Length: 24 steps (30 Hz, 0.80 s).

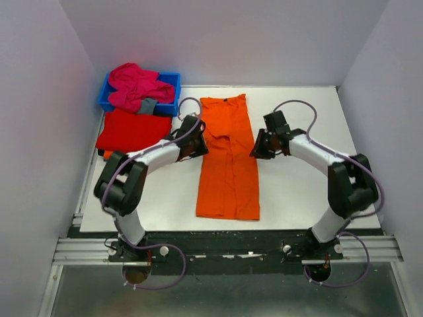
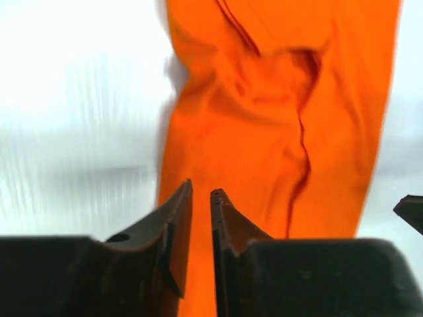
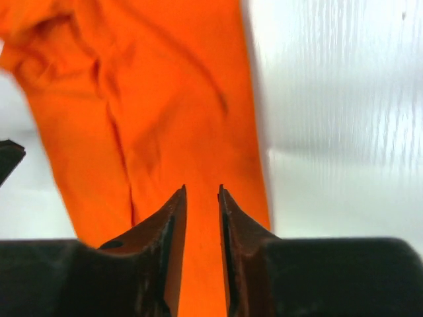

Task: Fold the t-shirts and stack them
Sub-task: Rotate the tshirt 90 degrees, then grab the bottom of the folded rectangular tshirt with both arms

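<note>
Lengthwise, orange t-shirt [image 1: 228, 165] lies on pale-walled white table [image 1: 297, 191].

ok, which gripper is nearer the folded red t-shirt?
Left. The left gripper sits at the left edge of the orange t-shirt, next to the red t-shirt. The right gripper is across the orange t-shirt, at its right edge.
</note>
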{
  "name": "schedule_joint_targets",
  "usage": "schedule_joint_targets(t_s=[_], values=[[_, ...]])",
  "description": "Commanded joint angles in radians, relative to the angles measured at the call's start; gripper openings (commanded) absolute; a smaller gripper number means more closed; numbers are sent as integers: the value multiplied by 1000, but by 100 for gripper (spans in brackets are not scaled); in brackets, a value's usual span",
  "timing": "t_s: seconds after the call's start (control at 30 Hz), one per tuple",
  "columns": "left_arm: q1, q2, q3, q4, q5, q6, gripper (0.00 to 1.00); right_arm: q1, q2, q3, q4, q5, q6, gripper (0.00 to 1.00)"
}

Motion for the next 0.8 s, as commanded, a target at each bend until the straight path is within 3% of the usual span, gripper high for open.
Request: schedule_joint_targets(t_s=[0.0, 0.13, 0.2, 0.4, 0.57, 0.77], values=[[-64, -249, -151, -61, -75, 28, 34, 34, -266, -219, 48, -44, -35, 38], [-141, -423, -359, -63, -74, -38, 36, 80, -479, -459, 50, -57, 7, 40], [-179, -500, -464, -58, -75, -92, 39, 103, -569, -563, 48, -66, 36, 45], [-242, -707, -654, -96, -72, -215, 48, 172, -743, -727, 21, -100, 109, 49], [-256, -784, -710, -130, -66, -244, 48, 230, -756, -786, 20, -109, 154, 47], [-258, -757, -757, -60, 21, -275, 47, 258, -708, -807, 53, -144, 169, 37]])
